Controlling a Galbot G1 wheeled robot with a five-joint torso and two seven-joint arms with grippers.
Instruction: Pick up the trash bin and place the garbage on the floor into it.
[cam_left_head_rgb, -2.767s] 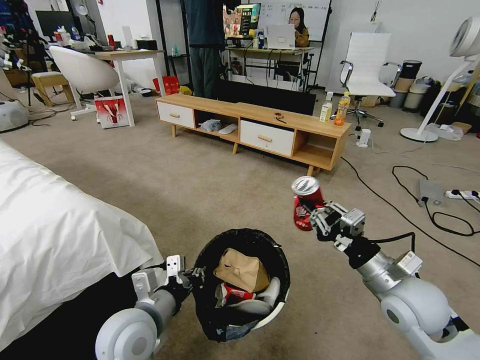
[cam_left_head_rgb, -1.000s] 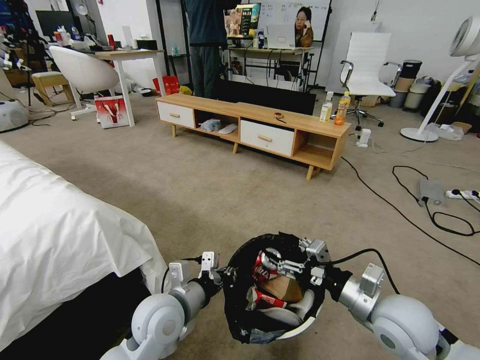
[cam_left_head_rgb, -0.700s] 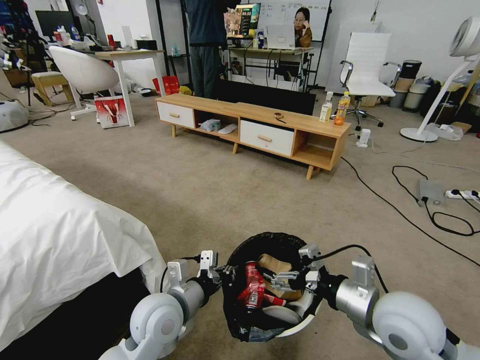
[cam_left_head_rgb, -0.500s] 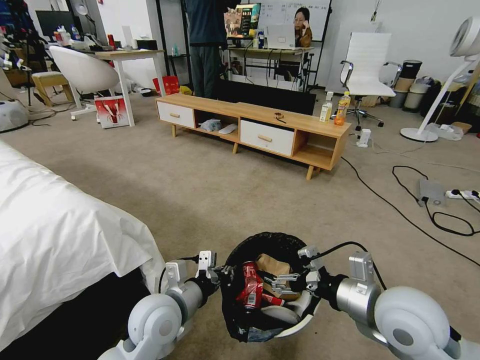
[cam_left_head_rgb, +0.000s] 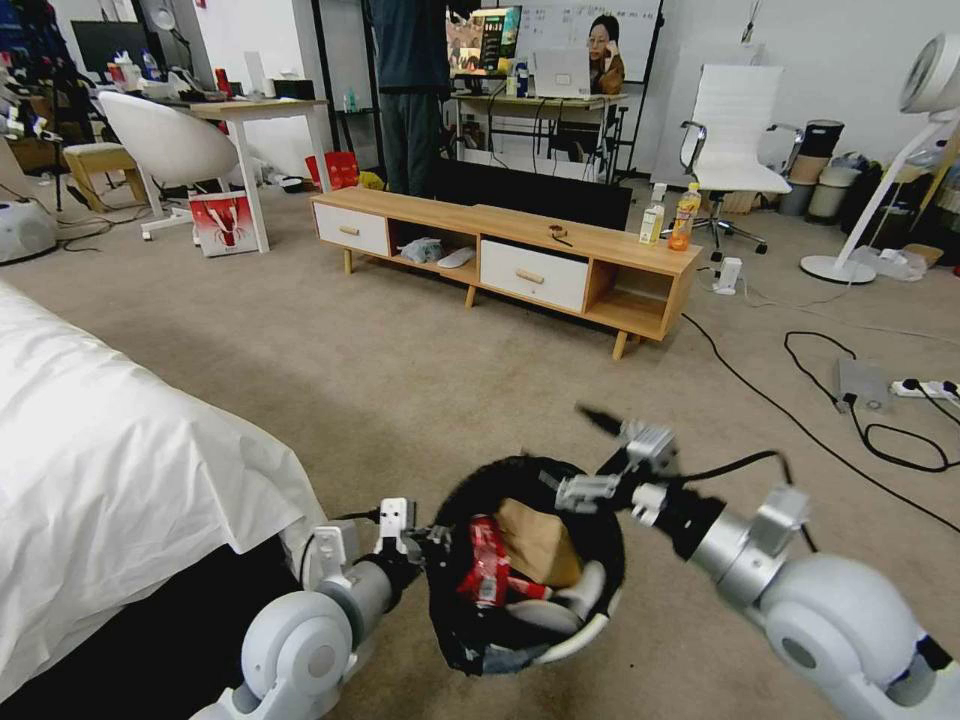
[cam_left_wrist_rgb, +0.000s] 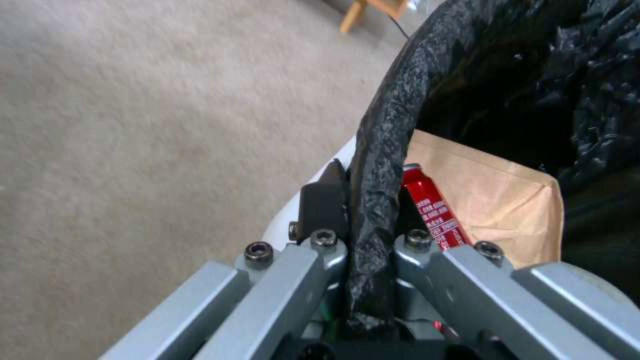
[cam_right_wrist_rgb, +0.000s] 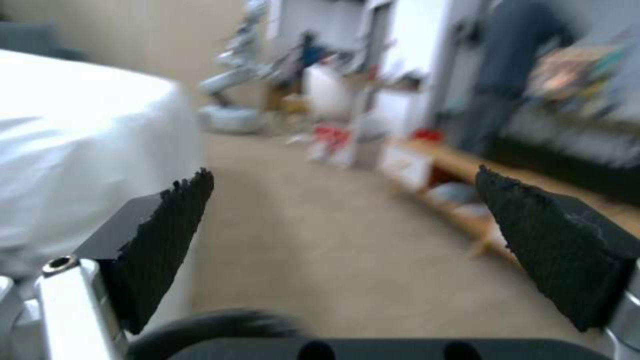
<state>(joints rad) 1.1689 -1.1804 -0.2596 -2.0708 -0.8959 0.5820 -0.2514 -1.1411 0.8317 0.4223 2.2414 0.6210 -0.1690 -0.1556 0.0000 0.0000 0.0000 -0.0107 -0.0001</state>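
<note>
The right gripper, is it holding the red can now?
No. The right gripper is open with nothing between its pads, and the can lies in the bin.

Black-lined white trash bin (cam_left_head_rgb: 575, 640), red can (cam_left_head_rgb: 487, 562), beige floor (cam_left_head_rgb: 400, 380)

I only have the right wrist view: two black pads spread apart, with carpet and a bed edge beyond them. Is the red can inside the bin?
Observer: Yes. In the head view the red can lies inside the trash bin, next to a brown paper piece.
Operator: Where is this gripper relative to the bin?
Observer: The right gripper is open and empty, above the trash bin's far rim.
Operator: What is holding the bin?
Observer: The left gripper is shut on its bag-covered rim, with one finger inside and one outside.
</note>
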